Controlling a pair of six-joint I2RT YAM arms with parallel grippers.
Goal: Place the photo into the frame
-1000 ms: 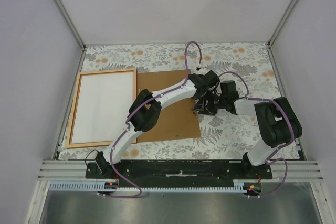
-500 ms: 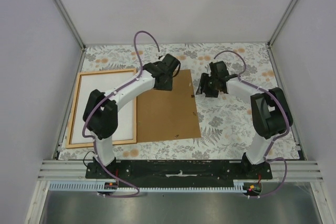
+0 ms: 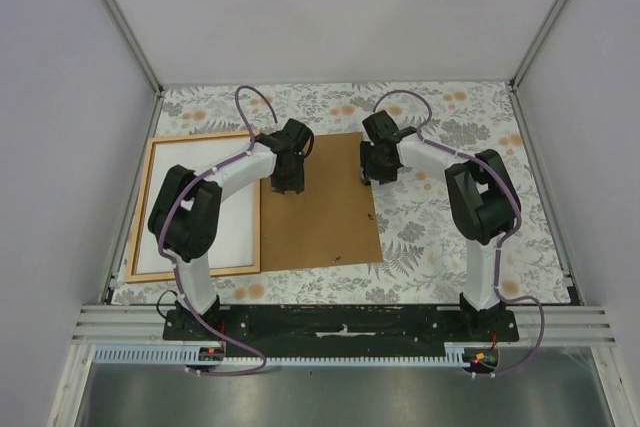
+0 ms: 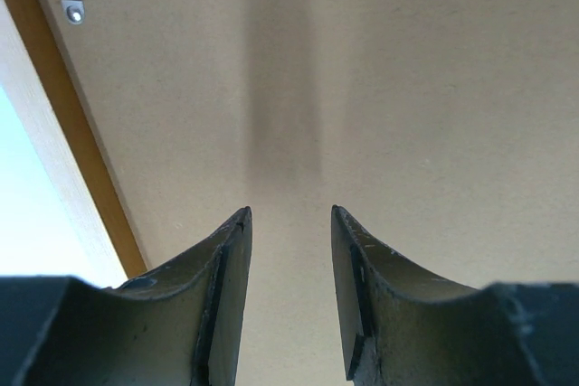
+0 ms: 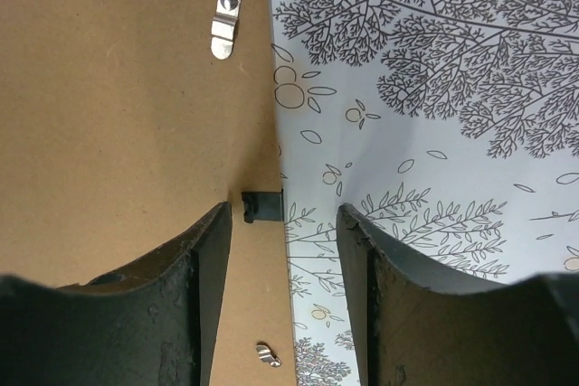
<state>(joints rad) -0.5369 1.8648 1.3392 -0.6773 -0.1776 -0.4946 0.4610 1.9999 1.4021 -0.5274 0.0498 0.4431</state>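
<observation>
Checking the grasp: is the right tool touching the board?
Cannot tell. The right wrist view shows the right tool open, straddling the board's edge, but not whether its tips reach it.

Frame (image 3: 200,135): light-brown wood, plain. Photo (image 3: 235,232) inside it: white side up, no print showing. Backing board (image 3: 320,217) to the right: flat mid-brown, no pattern; looks tan in wrist views. Clips (image 5: 223,22) on the board: silver. Small tab (image 5: 262,206) at the board's right edge: black. Tablecloth (image 3: 450,237): white w/ grey fern & leaf print, plus orange blooms, mostly far side. Arms (image 3: 235,175): white links, black joints, purple cables (image 3: 245,89). Left gripper (image 4: 289,214) & right gripper (image 5: 283,210): dull black fingers. Walls (image 3: 330,17): pale lilac-grey.
</observation>
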